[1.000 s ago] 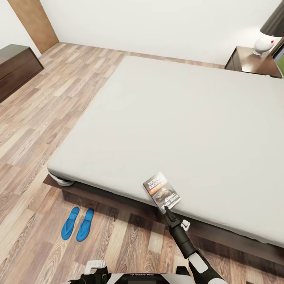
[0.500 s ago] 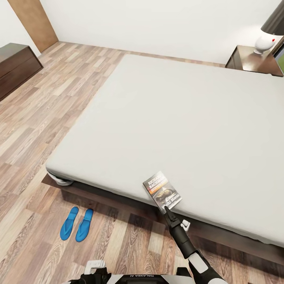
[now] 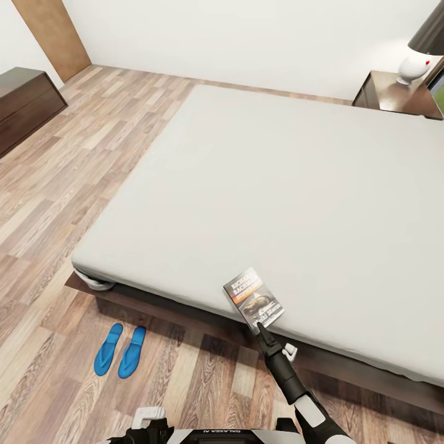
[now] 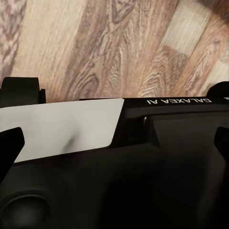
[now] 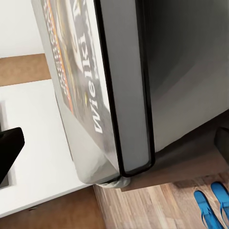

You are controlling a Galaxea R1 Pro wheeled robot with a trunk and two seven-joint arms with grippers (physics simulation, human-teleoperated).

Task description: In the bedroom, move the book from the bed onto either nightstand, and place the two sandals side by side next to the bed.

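The right gripper (image 3: 261,327) is reaching to the near corner of the book (image 3: 253,300), with its jaws standing apart on either side of that corner in the right wrist view; whether they are pressing on it I cannot tell. The book (image 5: 95,90) is lying flat at the near edge of the bed (image 3: 277,185), its corner overhanging slightly. It is looking thick and stiff, a solid block unlikely to flex, with a glossy cover that may slip; the overhanging corner or the spine edge seems the place to pinch, deep enough that it is not drooping. The left gripper (image 4: 12,143) is hanging over the floor near the robot's body, its state unclear. The cover is reading "Richard Bachman" in white over an orange band, with "Wielki" legible up close; the robot's body is carrying "GALAXEA AI". The two sandals (image 3: 120,350) are lying side by side on the floor just beside the bed. A nightstand (image 3: 394,94) is standing at the far corner.
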